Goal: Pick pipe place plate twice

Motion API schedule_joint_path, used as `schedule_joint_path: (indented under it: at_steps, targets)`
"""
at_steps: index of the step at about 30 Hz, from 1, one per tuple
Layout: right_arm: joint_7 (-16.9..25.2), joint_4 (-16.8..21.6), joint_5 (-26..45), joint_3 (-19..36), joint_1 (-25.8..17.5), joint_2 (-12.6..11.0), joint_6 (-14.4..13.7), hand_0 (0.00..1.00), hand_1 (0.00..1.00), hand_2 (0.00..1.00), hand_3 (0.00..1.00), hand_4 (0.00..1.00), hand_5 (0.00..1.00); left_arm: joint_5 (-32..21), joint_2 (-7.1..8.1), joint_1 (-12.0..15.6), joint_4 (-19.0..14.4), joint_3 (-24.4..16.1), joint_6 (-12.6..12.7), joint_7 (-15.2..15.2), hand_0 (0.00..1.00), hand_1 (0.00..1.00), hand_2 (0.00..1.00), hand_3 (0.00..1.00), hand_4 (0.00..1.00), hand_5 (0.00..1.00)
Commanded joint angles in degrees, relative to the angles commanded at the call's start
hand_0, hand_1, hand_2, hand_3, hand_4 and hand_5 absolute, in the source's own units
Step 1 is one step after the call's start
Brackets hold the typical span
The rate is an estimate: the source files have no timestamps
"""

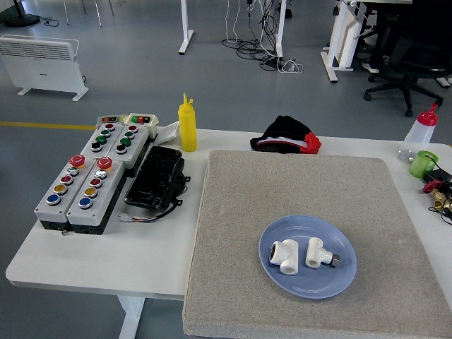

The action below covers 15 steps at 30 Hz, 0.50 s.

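A blue plate [339, 279] lies on the grey mat [304, 191] at the front right. Two white pipe fittings lie side by side on it: an elbow fitting [284, 255] on the left and a tee fitting with a dark metal end [319, 253] on the right. Neither of my hands is in the head view.
Four grey button boxes [92, 173] and a black device [155, 176] sit at the left. A yellow squeeze bottle [187, 126] stands at the back, beside a black and red cloth [286, 135]. A clear red-capped bottle [421, 134], a green cup [423, 163] and small brass parts [439, 195] are at the right edge.
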Motion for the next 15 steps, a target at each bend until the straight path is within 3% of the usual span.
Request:
schedule_joint_path:
  at_steps: [1, 11, 15]
  targets:
    - [-0.6, 0.0, 0.2, 0.6, -0.3, 0.0, 1.0, 0.925, 0.86, 0.954, 0.862, 0.578, 0.707, 0.1, 0.0, 0.1, 0.0, 0.0, 0.0, 0.1, 0.582, 0.578, 0.619, 0.613, 0.463, 0.998]
    - [-4.2, 0.0, 0.4, 3.1, -1.8, 0.1, 6.1, 0.938, 0.865, 0.976, 0.869, 0.62, 0.674, 0.9, 0.0, 0.5, -0.1, -0.2, -0.1, 0.4, 0.582, 0.578, 0.62, 0.614, 0.462, 0.998]
    - [-3.6, -0.1, 1.5, 3.2, -2.0, 0.2, 6.1, 0.892, 0.843, 0.964, 0.866, 0.627, 0.649, 0.7, 0.0, 0.6, 0.0, 0.0, -0.2, 0.3, 0.583, 0.578, 0.619, 0.614, 0.463, 0.998]
